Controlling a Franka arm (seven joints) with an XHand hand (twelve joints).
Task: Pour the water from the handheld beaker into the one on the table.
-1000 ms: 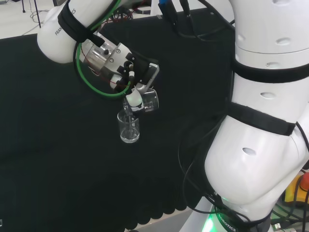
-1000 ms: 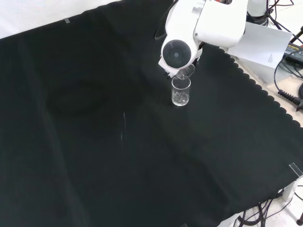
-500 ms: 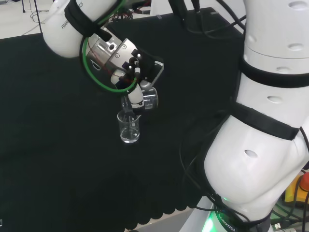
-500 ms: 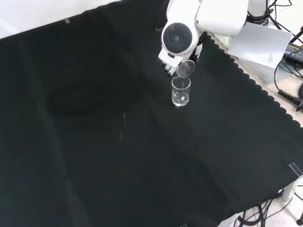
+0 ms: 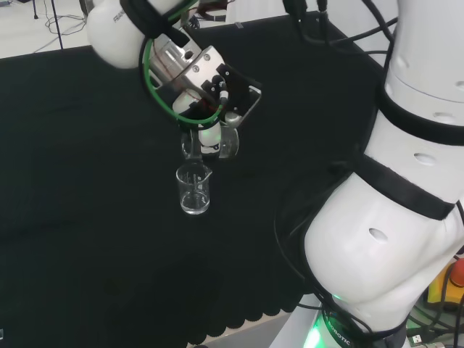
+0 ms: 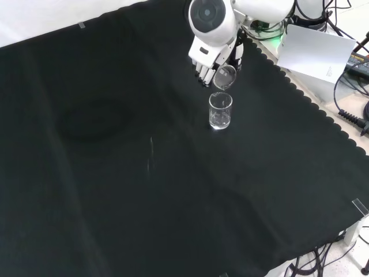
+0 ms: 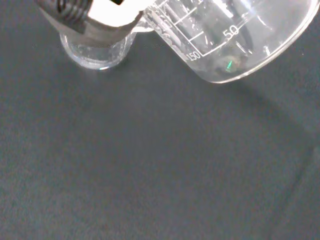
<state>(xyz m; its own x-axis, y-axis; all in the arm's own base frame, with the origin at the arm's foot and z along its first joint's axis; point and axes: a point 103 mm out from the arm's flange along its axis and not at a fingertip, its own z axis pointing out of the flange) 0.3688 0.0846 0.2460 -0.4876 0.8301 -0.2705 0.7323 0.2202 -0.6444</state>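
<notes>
- The hand sits in the upper middle of the head view, its fingers wrapped around the held beaker, which lies tipped well over on its side.
- In the front view the held beaker shows in the upper middle of the frame, its round mouth facing the camera, just above the standing beaker and apart from it.
- The standing beaker stands upright on the black cloth of the counter, left of centre in the head view, just below the hand.
- In the wrist view the held beaker looks clear; I cannot tell whether any water is left in it. The standing beaker shows close beside it, partly behind a blurred part of the hand.
- I judge the step in hand to be the pour itself or its very end. I see no stream between the two.
- To do it well, the lip of the held beaker should be directly over the open mouth below; in the head view it seems to be over it, so any last drops should fall into the standing beaker.
- The tilt should change slowly, and the held beaker should be clear of the lower rim so the standing one is not knocked over.
</notes>
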